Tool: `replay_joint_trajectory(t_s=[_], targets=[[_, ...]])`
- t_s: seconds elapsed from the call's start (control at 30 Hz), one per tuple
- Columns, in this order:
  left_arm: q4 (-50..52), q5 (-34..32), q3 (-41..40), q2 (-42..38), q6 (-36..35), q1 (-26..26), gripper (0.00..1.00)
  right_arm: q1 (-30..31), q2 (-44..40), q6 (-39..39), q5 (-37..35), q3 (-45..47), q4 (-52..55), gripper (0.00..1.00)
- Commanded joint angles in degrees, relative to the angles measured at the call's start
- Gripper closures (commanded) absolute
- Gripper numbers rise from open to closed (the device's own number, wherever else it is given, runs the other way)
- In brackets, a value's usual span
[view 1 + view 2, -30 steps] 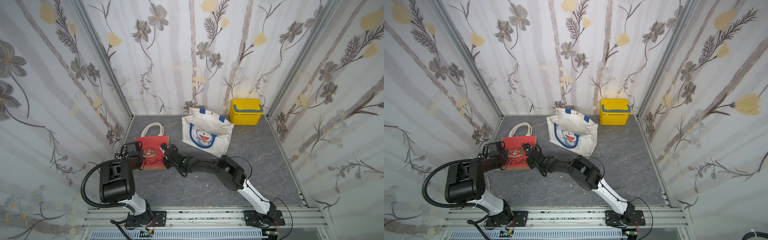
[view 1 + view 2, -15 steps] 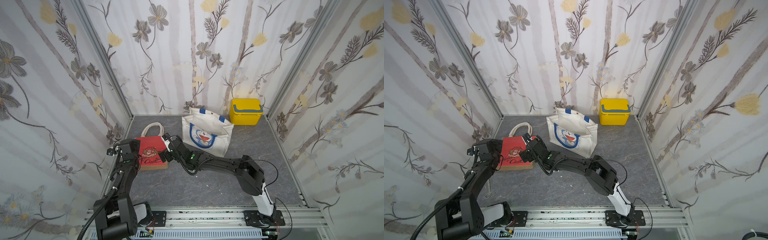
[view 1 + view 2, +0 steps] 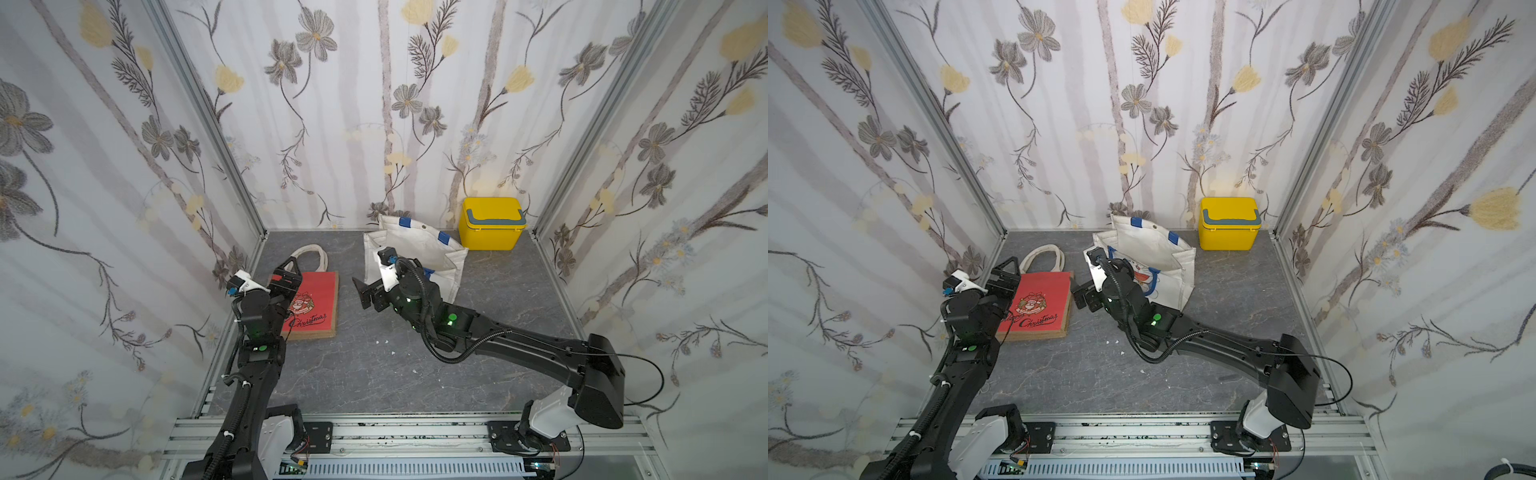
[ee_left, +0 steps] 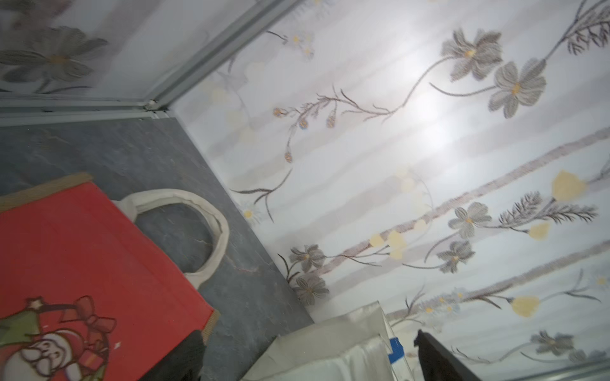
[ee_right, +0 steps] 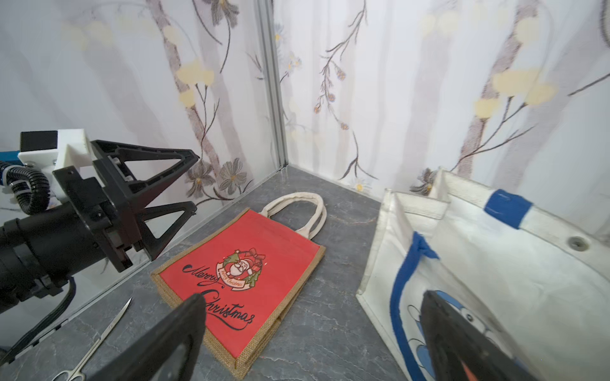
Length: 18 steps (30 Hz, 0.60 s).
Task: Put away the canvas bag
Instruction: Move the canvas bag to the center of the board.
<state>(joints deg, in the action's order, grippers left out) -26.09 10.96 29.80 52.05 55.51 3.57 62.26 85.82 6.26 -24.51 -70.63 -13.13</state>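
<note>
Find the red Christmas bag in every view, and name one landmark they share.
A top view: red Christmas bag flat on the floor, near the left wall.
A top view: likewise near the left wall.
Left wrist: close up, handles toward the corner.
Right wrist: mid-frame, lying flat.
Shared landmark: the white tote, standing beside it.

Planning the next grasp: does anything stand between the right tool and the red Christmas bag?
Nothing visible does. The open right tool sits beside the red Christmas bag, with only bare floor between them. Scissors lie off the bag's corner, outside that path.
</note>
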Motion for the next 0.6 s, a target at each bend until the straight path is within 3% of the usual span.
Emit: replay_joint_trajectory(t_s=[0.0, 0.2, 0.57], targets=[[-1.92, 3.12, 2.59, 1.21, -2.9, -4.33, 0.0, -0.44, -4.67, -2.34, -3.14, 2.84, -0.8, 0.0], [-4.25, 5.0, 5.09, 4.68, -8.87, -12.46, 0.0, -3.76, -12.37, -1.88, -4.03, 6.19, 3.88, 0.0], [-3.0, 7.47, 6.94, 10.2, -16.19, -20.35, 0.0, -18.49, -18.96, 2.65, 7.33, 7.7, 11.08, 0.0]])
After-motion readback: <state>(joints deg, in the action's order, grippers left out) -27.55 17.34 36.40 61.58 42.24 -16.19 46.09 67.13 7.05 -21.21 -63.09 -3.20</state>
